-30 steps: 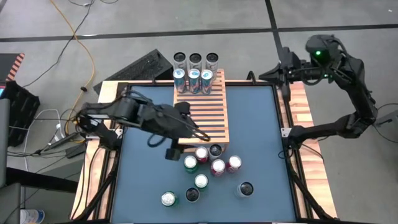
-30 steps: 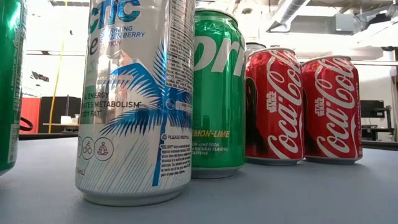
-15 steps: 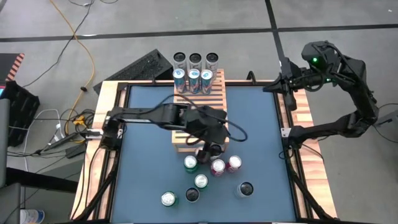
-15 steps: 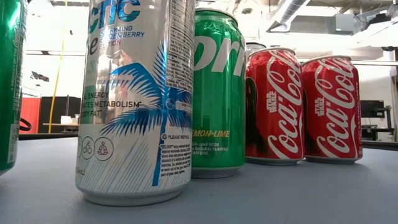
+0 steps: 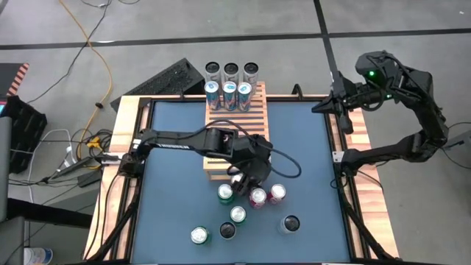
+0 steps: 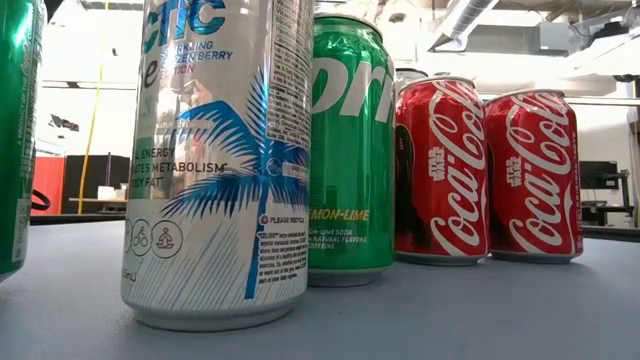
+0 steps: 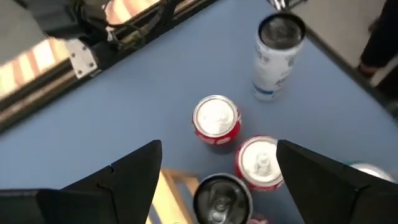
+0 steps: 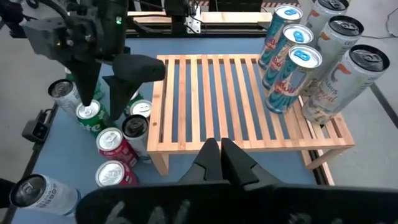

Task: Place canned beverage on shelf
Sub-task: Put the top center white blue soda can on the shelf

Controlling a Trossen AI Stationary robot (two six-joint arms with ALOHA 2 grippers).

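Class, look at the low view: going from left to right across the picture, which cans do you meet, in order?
Green can at the edge → silver-and-blue palm-tree can → green lemon-lime can → first red cola can → second red cola can.

The shelf (image 5: 238, 129) is a light-brown wooden rack with many parallel slats across its top, standing on short legs at the far middle of the blue bench (image 5: 169, 213). Six tall cans stand upright along its far end in two rows of three: blue-and-silver ones (image 5: 229, 93) in front, pale ones with dark tops (image 5: 231, 71) behind. The rest of the slats lie bare. A cluster of loose cans stands upright just beyond its near edge: a dark-topped can (image 8: 135, 127) touching the corner, three red cans (image 5: 266, 196), two green cans (image 5: 226, 193), and others farther off.
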